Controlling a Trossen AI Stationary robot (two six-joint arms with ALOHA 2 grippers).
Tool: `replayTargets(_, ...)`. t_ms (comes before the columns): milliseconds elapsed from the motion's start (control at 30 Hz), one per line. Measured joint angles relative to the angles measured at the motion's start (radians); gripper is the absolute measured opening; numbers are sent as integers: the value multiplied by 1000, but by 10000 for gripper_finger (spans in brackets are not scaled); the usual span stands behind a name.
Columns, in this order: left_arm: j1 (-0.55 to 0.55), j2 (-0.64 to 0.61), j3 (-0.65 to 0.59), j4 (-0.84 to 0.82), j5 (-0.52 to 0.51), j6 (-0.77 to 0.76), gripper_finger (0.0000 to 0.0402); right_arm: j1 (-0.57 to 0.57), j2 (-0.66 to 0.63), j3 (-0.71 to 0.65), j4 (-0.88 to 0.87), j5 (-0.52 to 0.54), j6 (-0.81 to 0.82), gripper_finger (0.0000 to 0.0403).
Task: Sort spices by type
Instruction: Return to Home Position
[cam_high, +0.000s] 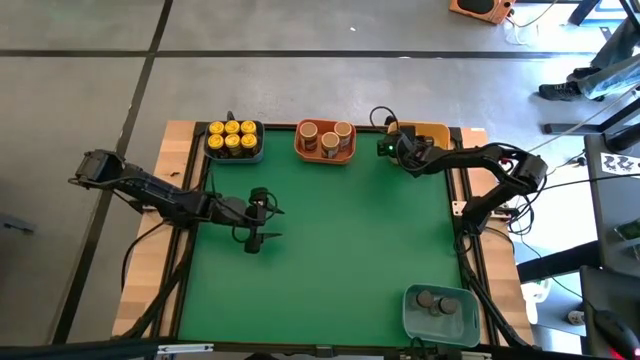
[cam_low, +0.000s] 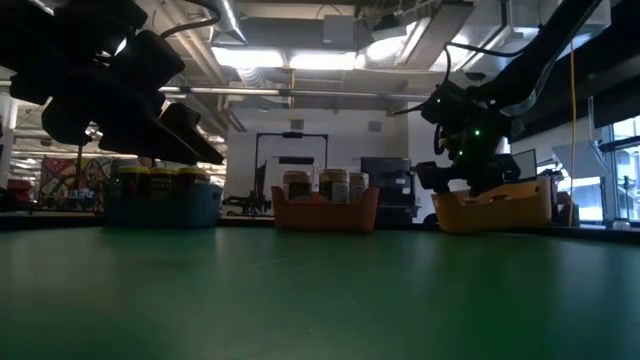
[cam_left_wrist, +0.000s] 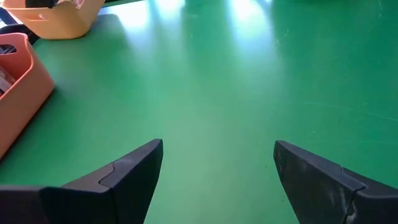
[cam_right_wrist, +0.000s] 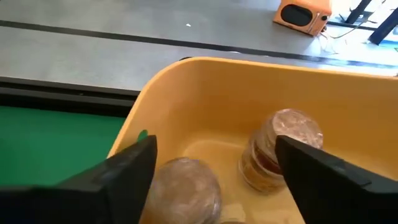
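far edge: blue bin (cam_high: 234, 158) | orange bin (cam_high: 325, 159) | yellow bin (cam_high: 438, 129) | near corner: teal bin (cam_high: 409, 312) | green mat (cam_high: 340, 240)

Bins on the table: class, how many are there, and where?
4. The blue bin, orange bin and yellow bin line the high view's top edge; the green bin sits bottom right.

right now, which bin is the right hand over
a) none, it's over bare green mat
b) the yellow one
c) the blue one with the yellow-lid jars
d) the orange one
b: the right wrist view shows the right hand, open, just above the yellow bin, with jars lying inside it.
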Motion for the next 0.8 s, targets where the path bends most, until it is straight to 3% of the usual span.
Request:
replayTargets(400, -2, 0, 0, 3, 0, -41, 306, 79, -172, 54, -57, -61, -189, 334)
replayTargets(633, -7, 0, 0, 19, 1, -122, 291, 247, -270, 74, -43, -376, -322, 318)
replayTargets(800, -14, -44, 0, -14, 4, -145, 200, 400, -278, 74, -28, -537, -368, 234)
